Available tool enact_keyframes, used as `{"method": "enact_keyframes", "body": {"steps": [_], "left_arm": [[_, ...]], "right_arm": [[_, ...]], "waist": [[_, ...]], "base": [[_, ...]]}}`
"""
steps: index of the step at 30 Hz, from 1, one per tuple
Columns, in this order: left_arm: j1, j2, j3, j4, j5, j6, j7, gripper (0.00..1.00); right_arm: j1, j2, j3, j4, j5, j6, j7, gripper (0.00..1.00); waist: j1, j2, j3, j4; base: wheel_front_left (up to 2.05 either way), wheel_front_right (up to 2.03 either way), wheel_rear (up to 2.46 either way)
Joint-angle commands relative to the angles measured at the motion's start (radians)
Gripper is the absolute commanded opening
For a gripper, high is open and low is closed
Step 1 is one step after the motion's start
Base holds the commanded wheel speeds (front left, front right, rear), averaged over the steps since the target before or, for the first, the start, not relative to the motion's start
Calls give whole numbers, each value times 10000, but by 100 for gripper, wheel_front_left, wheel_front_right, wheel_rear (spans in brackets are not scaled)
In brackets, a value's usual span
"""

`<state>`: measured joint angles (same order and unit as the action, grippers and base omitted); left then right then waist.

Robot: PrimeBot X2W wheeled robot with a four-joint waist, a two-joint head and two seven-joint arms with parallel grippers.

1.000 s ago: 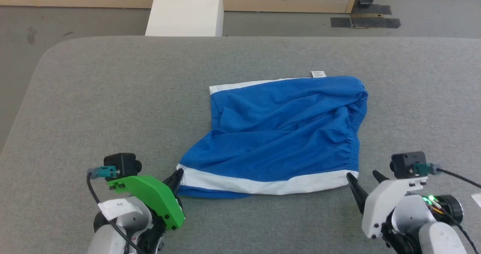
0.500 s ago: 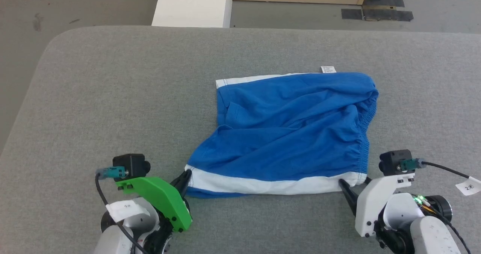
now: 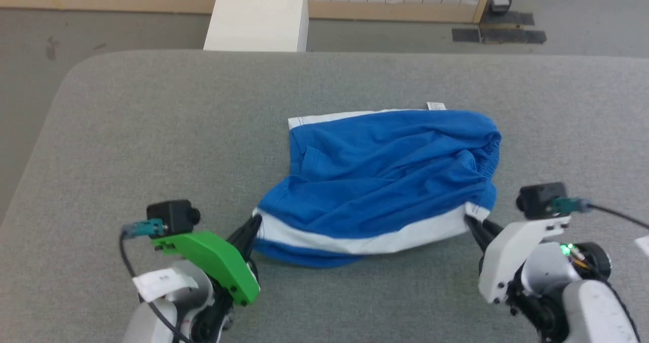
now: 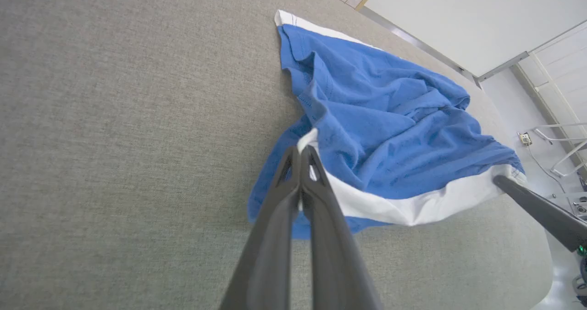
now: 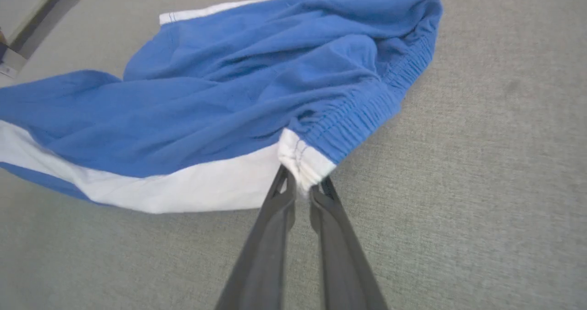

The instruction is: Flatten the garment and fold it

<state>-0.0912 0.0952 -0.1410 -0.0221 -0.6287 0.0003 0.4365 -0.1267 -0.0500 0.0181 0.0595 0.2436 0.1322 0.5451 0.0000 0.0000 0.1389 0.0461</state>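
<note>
Both our jaws are pinched tight on the garment [image 3: 390, 175]: left jaws on the near-left corner of its white band [image 3: 365, 239], right jaws on the near-right corner. Garment lies crumpled mid-desk [image 3: 152, 130].

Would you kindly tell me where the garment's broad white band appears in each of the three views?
Head view: the white band runs across the lower centre.
Left wrist view: lower right of centre.
Right wrist view: lower left.
Shared landmark: the far white-edged corner of the garment.
</note>
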Motion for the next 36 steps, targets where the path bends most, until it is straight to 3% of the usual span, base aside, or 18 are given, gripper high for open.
{"method": "enact_keyframes", "body": {"steps": [1, 7, 12, 17, 21, 27, 30, 36], "left_arm": [[-237, -78, 73, -219, -298, -109, -102, 0], [-1919, -199, 613, -873, -1473, -435, -172, 0], [-4157, 85, 1101, -1137, -1864, -535, -12, 0], [-6305, 657, 1394, -633, -1837, -449, 389, 0], [-7981, 1087, 1483, 420, -1521, -243, 577, 0], [-10223, 1723, 1421, 2147, -659, -70, 263, 0], [-11142, 1874, 1515, 2919, -378, -2, -239, 0], [-12542, 2130, 1675, 4024, 48, -33, -1415, 0]], "right_arm": [[-143, -3, -98, -333, 344, -15, 172, 0], [-1580, -3, -735, -1837, 2428, -15, 1735, 0], [-3643, -3, -1518, -2454, 3803, -15, 3700, 0], [-5726, -3, -2094, -1776, 4393, -15, 5048, 0], [-7563, -3, -2530, -358, 4428, -15, 5402, 0], [-10141, -3, -2538, 1615, 3296, -15, 4832, 0], [-11284, -3, -2352, 2389, 2454, -15, 3727, 0], [-13083, -3, -2038, 4202, 1943, -15, 1332, 0]], "waist": [[0, 0, -289, -75], [0, 0, -758, -193], [0, 0, -963, -413], [0, 0, -665, -616], [0, 0, -36, -700], [0, 0, 1330, -816], [0, 0, 1886, -933], [0, 0, 2705, -1178]], "base": [[0, 0, 0], [0, 0, 0], [0, 0, 0], [0, 0, 0], [0, 0, 0], [0, 0, 0], [0, 0, 0], [0, 0, 0]]}}
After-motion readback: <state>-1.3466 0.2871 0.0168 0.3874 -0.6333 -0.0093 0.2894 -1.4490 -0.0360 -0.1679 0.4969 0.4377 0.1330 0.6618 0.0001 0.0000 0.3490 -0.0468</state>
